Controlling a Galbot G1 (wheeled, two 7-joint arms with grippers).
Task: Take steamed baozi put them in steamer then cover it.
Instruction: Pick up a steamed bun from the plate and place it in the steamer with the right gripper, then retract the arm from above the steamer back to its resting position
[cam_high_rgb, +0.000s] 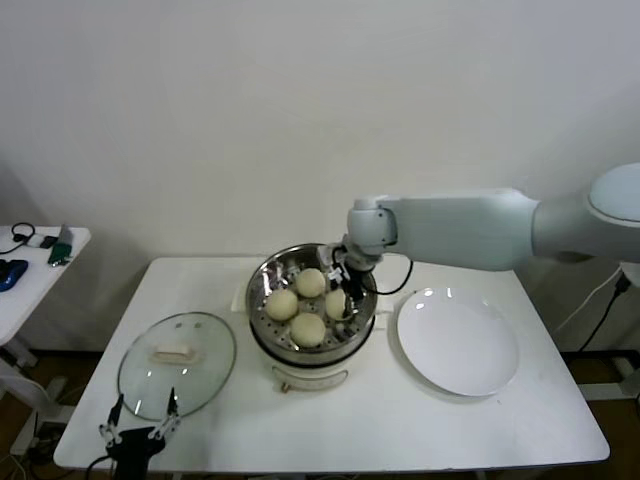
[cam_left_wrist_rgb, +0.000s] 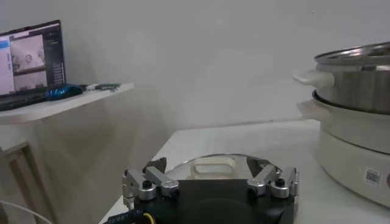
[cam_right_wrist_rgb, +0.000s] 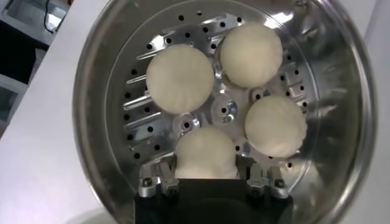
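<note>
The steamer (cam_high_rgb: 262, 285) stands mid-table on its white base, and several steamed baozi lie on its perforated tray (cam_right_wrist_rgb: 140, 115). My right gripper (cam_high_rgb: 345, 300) reaches down into the pot. Its fingers press both sides of the baozi (cam_right_wrist_rgb: 206, 152) nearest the wrist, which rests on the tray. The other baozi (cam_right_wrist_rgb: 180, 78) sit close around it. The cover (cam_high_rgb: 177, 363), a glass lid with a cream handle (cam_left_wrist_rgb: 213, 167), lies flat on the table to the left of the steamer. My left gripper (cam_high_rgb: 143, 410) hangs open at the lid's near edge, holding nothing.
A bare white plate (cam_high_rgb: 458, 340) lies to the right of the steamer. A side table (cam_high_rgb: 40, 265) with a laptop (cam_left_wrist_rgb: 30, 61) and small items stands off the main table's left side. The table's front edge runs just past my left gripper.
</note>
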